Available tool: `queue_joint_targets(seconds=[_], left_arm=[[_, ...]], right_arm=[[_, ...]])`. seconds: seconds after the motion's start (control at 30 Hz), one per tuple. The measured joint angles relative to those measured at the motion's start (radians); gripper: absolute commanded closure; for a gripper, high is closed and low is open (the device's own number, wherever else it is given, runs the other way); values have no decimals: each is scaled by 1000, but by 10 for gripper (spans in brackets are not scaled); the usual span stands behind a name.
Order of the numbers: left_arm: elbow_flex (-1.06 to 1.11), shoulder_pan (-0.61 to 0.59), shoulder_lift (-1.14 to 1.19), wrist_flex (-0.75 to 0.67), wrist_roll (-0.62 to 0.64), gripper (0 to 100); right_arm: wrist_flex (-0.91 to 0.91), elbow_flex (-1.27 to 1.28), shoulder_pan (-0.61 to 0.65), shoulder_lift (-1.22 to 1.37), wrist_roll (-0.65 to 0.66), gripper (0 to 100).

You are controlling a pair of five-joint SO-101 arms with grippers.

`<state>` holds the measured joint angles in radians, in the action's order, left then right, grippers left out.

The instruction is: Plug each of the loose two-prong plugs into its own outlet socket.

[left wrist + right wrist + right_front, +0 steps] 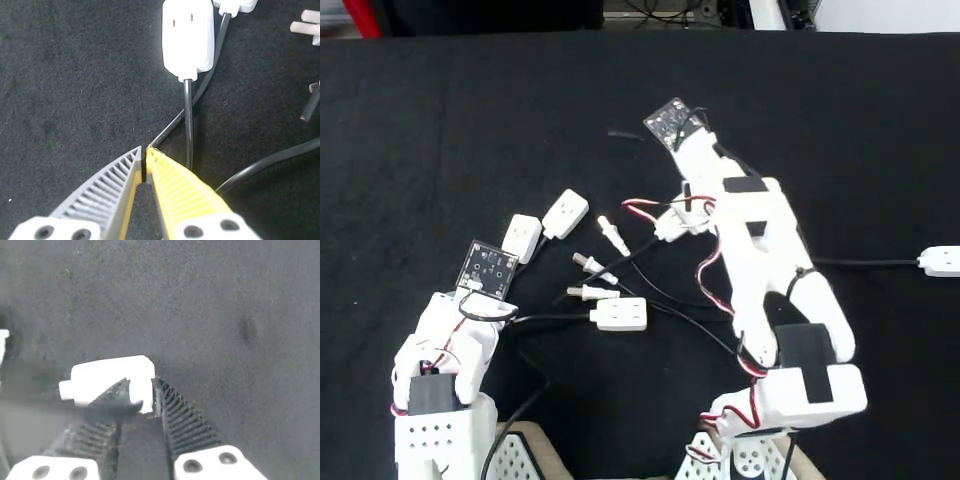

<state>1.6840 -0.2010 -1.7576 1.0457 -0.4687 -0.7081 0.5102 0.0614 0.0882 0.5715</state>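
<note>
Loose two-prong plugs (592, 265), three of them, lie fanned out near the middle of a black cloth table (420, 120). None is plugged in. Two white outlet sockets (523, 238) sit side by side near them, a third socket (620, 314) lies just below the plugs, and a far socket (942, 261) sits well apart at the table's edge, partly cut off.

The right gripper (144, 385) has its jaws drawn almost together on one end of a white socket (107, 375). It is probably holding the socket above the cloth so it can be lined up with a plug.

The left gripper (146, 149) is closed, tips touching, low over the cloth near a socket. A black cable (170, 127) runs right up to its tips, perhaps pinned to steady that socket. Whether the cable is actually gripped is unclear.

The held socket is blurred, and its slots cannot be made out.
</note>
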Motion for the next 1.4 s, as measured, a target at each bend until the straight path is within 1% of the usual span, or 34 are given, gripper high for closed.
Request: queue_joint_targets(seconds=[0.57, 0.83, 0.93, 1.03, 1.1, 1.3, 1.4], left_arm=[[0, 0, 0, 0, 0, 970], [0, 0, 0, 0, 0, 970], [0, 0, 0, 0, 0, 970], [0, 0, 0, 0, 0, 970], [0, 0, 0, 0, 0, 970], [0, 0, 0, 0, 0, 970], [0, 0, 0, 0, 0, 970]], right_arm=[[-14, 6, -11, -12, 9, 987], [-49, 123, -40, -130, 84, 987], [-6, 178, -43, -133, 84, 987], [63, 245, -44, -143, 55, 987], [71, 265, -43, -121, 44, 987], [103, 247, -40, -121, -38, 987], [84, 203, -38, -121, -51, 987]])
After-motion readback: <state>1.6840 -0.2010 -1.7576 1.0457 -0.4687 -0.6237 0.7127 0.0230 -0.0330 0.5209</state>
